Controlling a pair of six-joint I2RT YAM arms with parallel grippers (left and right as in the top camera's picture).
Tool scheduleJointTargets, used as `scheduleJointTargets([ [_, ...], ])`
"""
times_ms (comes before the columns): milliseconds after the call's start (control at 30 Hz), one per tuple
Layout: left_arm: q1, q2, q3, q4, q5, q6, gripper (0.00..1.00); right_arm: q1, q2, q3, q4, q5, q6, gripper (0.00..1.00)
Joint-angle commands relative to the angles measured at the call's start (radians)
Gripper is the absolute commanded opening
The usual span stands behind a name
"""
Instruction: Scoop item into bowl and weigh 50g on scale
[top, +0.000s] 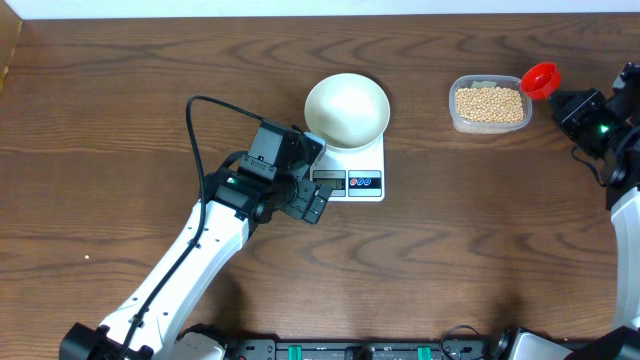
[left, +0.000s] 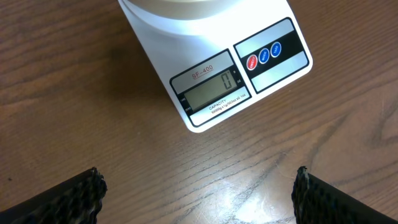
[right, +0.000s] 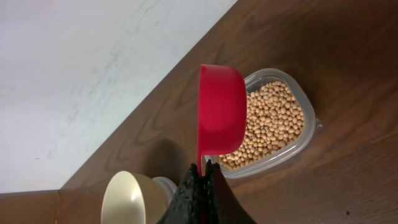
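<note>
The white bowl (top: 347, 109) stands empty on the white scale (top: 363, 176); the bowl also shows in the right wrist view (right: 124, 199). In the left wrist view the scale (left: 211, 62) reads 0. My left gripper (top: 314, 197) is open and empty, just left of the scale's display; its fingertips (left: 196, 193) hang over bare wood. My right gripper (right: 202, 171) is shut on the handle of a red scoop (right: 221, 118), also seen in the overhead view (top: 541, 79), held above the right end of the clear container of tan beans (top: 489, 104) (right: 270, 121).
A pale wall or floor strip (right: 81, 74) runs along the table's far edge. Wood tabletop (top: 120, 120) spreads out to the left of the scale. The right arm (top: 600, 125) sits at the far right edge.
</note>
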Motion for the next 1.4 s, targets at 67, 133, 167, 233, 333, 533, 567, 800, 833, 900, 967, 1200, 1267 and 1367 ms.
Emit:
scheduleJointTargets([
  [67, -0.002, 0.004, 0.01, -0.003, -0.01, 0.017, 0.98, -0.003, -0.001, 0.025, 0.0, -0.001, -0.024, 0.01],
  [133, -0.002, 0.004, 0.01, -0.002, -0.01, 0.017, 0.98, -0.003, -0.001, 0.025, -0.002, -0.004, -0.031, 0.01],
  [167, -0.002, 0.004, 0.01, -0.002, -0.01, 0.017, 0.98, -0.003, -0.001, 0.025, -0.003, -0.004, -0.032, 0.01],
  [233, -0.002, 0.004, 0.01, 0.001, -0.01, 0.017, 0.98, -0.003, -0.001, 0.025, -0.004, -0.005, -0.039, 0.01],
  [333, -0.002, 0.004, 0.01, 0.007, -0.01, 0.017, 0.98, -0.003, -0.001, 0.025, -0.004, -0.004, -0.042, 0.01],
  [533, -0.002, 0.004, 0.01, 0.022, -0.01, 0.017, 0.98, -0.003, -0.001, 0.025, -0.006, -0.004, -0.049, 0.01],
  [567, -0.002, 0.004, 0.01, 0.033, -0.009, 0.017, 0.98, -0.003, -0.001, 0.025, -0.006, -0.004, -0.049, 0.01],
  [800, -0.002, 0.004, 0.01, 0.044, -0.01, 0.017, 0.98, -0.003, -0.001, 0.025, -0.006, -0.004, -0.049, 0.01],
  [833, -0.002, 0.004, 0.01, 0.042, -0.01, 0.017, 0.98, -0.003, -0.001, 0.025, -0.006, -0.004, -0.049, 0.01],
  [900, -0.002, 0.004, 0.01, 0.039, -0.01, 0.017, 0.98, -0.003, -0.001, 0.025, -0.006, -0.004, -0.049, 0.01],
  [967, -0.002, 0.004, 0.01, 0.038, -0.01, 0.017, 0.98, -0.003, -0.001, 0.025, -0.007, -0.004, -0.049, 0.01],
  [1200, -0.002, 0.004, 0.01, 0.039, -0.01, 0.017, 0.98, -0.003, -0.001, 0.025, -0.026, -0.003, -0.072, 0.01],
  [1267, -0.002, 0.004, 0.01, 0.038, -0.01, 0.017, 0.98, -0.003, -0.001, 0.025, -0.03, -0.004, -0.084, 0.01],
  [1367, -0.002, 0.004, 0.01, 0.039, -0.01, 0.017, 0.98, -0.003, -0.001, 0.037, -0.035, -0.009, -0.092, 0.01],
])
